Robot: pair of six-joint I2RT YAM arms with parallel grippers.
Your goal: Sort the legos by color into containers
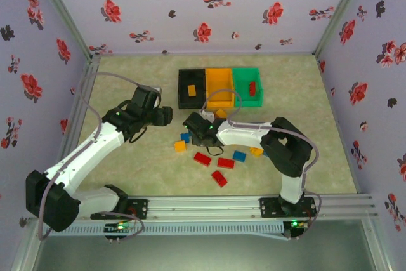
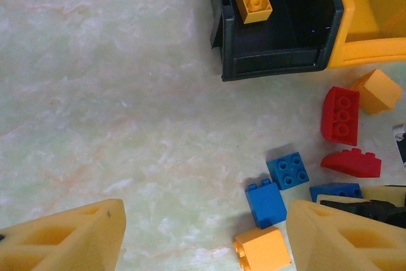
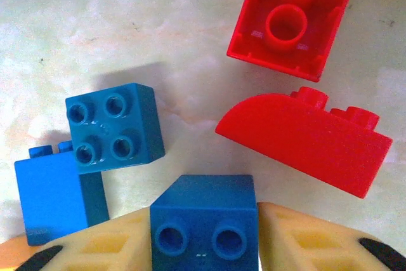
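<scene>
From above, the black bin [image 1: 191,87], orange bin [image 1: 219,85] and green bin [image 1: 255,85] stand touching in a row on the desk [image 1: 152,163]. Loose bricks [image 1: 226,163] lie in front of the black bin, toward the arms.

On the left wrist camera, the left gripper [image 2: 203,239] stands open with nothing between its fingers, and a yellow brick [image 2: 252,0] lies inside the black bin [image 2: 279,61].

On the right wrist camera, the right gripper [image 3: 204,252] is closing on a blue brick [image 3: 204,214], a finger at each side
</scene>
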